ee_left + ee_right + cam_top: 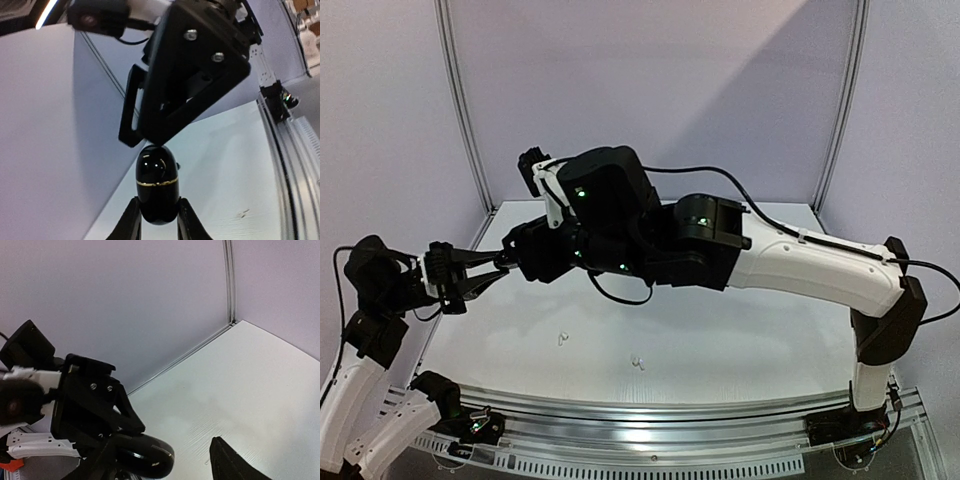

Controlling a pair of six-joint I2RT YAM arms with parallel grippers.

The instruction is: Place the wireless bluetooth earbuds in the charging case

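A glossy black charging case [157, 182] with a thin gold seam is closed and held above the table by my left gripper [158, 204], whose jaws are shut on its lower half. In the top view the left gripper [470, 272] points right with the case [503, 262] at its tip. My right gripper [523, 256] reaches across and meets it there. In the right wrist view the right gripper [160, 466] is open; the case [146, 455] lies between its fingers, close to the left one. Two small marks are on the table. No earbuds show.
The white table [740, 330] ends in walls with a metal corner post [460, 110] at the back left and another [842, 110] at the back right. A metal rail [670, 420] runs along the near edge. The right arm [800, 265] spans the middle of the table.
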